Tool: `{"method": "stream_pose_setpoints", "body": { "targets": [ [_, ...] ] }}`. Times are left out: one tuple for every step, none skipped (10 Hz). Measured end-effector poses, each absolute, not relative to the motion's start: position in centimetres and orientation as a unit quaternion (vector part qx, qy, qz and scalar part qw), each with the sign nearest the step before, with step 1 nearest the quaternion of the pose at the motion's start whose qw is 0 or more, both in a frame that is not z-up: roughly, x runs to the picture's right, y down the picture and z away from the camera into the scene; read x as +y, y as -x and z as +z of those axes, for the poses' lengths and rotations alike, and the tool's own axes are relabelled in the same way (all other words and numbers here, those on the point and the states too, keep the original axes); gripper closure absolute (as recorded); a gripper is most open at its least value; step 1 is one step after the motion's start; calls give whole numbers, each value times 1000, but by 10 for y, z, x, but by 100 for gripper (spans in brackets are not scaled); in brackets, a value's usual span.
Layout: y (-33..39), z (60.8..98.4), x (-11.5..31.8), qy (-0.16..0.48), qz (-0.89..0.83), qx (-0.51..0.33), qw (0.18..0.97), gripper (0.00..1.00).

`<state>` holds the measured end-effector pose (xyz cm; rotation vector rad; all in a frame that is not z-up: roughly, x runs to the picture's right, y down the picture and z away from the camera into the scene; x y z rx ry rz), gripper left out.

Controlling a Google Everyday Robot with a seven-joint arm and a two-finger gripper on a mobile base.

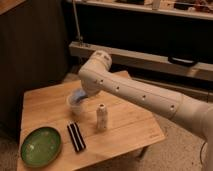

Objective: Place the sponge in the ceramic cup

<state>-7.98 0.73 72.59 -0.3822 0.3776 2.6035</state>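
The white ceramic cup [72, 107] stands on the wooden table [131, 125], left of centre. The blue-lavender sponge [78, 96] shows right at the cup's mouth, partly inside its rim. My gripper [85, 93] is directly over the cup at the end of the white arm, which comes in from the right. The arm's bulky wrist covers most of the gripper and the cup's far side. Whether the gripper still touches the sponge is hidden.
A slim white bottle [101, 117] stands upright just right of the cup, close under the arm. A black flat object [76, 136] lies in front of the cup. A green plate [41, 146] sits at the table's front left corner. Dark wall and shelving stand behind.
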Motion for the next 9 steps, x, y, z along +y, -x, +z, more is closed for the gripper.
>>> {"method": "stream_pose_setpoints", "body": {
  "targets": [
    [83, 730, 7, 139, 950, 138, 243, 83],
    [84, 733, 8, 137, 950, 138, 245, 83],
    [84, 737, 10, 136, 949, 139, 248, 83],
    [83, 741, 13, 134, 949, 141, 249, 83],
    [85, 744, 15, 132, 948, 142, 252, 83],
    [89, 749, 18, 130, 946, 144, 258, 83],
    [90, 751, 19, 128, 946, 145, 260, 83],
    [92, 754, 20, 126, 946, 147, 261, 83],
    [95, 758, 22, 123, 945, 150, 264, 83]
  ]
}}
